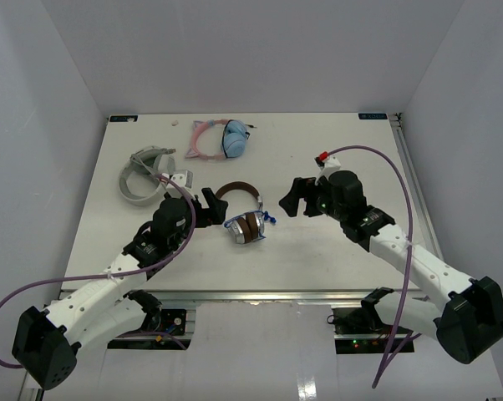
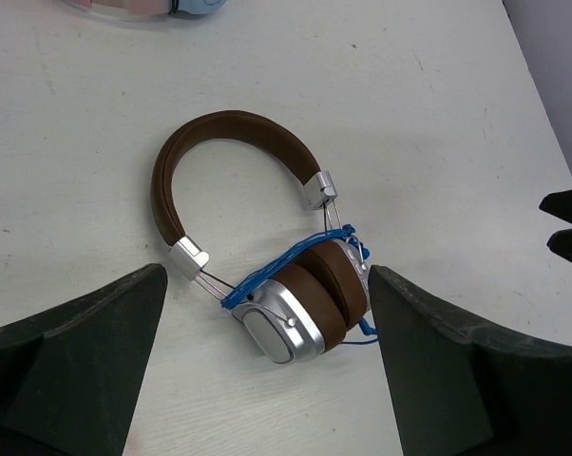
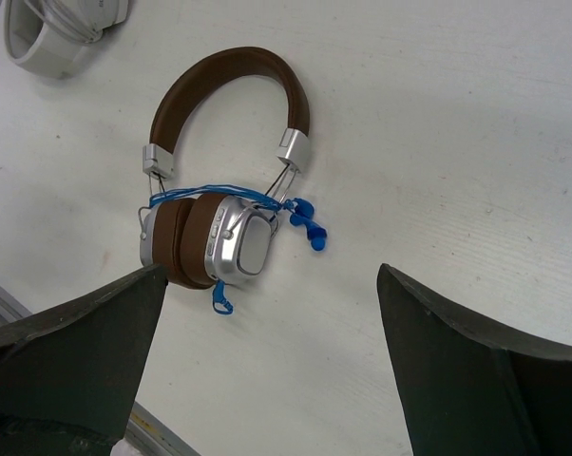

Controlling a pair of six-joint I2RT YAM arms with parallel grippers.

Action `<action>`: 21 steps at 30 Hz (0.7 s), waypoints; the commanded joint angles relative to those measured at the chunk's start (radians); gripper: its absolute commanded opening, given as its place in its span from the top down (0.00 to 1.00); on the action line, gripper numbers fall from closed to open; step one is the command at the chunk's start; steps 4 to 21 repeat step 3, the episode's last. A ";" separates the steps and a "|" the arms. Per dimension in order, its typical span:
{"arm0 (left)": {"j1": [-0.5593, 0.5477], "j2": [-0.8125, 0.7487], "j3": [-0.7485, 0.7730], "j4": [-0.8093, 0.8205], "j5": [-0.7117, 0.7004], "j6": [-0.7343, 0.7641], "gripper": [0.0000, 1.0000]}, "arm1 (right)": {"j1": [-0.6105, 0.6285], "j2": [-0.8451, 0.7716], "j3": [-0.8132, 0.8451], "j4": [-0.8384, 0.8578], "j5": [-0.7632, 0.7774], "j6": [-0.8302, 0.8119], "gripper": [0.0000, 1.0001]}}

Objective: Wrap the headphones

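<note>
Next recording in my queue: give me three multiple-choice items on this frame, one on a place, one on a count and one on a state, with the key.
1. Where do the brown headphones lie?
A. Between the left hand and the right hand
B. At the far right corner
C. Clamped in one hand

2. How many headphone pairs are on the table?
A. Two
B. Three
C. Four

3. How is the blue cable arranged?
A. Stretched straight across the table
B. Wound around the headphones just above the cups
C. Missing

Key:
1 A: both open hands flank them and touch nothing.
2 B: there is the brown pair, a pink pair and a grey-white pair.
3 B: blue loops cross between the cups and the headband.
</note>
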 commanded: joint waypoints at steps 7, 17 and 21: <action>-0.005 -0.014 -0.009 0.016 -0.024 0.010 0.02 | 0.003 -0.029 -0.007 0.035 0.000 -0.017 0.02; -0.005 -0.014 -0.009 0.016 -0.024 0.010 0.02 | 0.003 -0.029 -0.007 0.035 0.000 -0.017 0.02; -0.005 -0.014 -0.009 0.016 -0.024 0.010 0.02 | 0.003 -0.029 -0.007 0.035 0.000 -0.017 0.02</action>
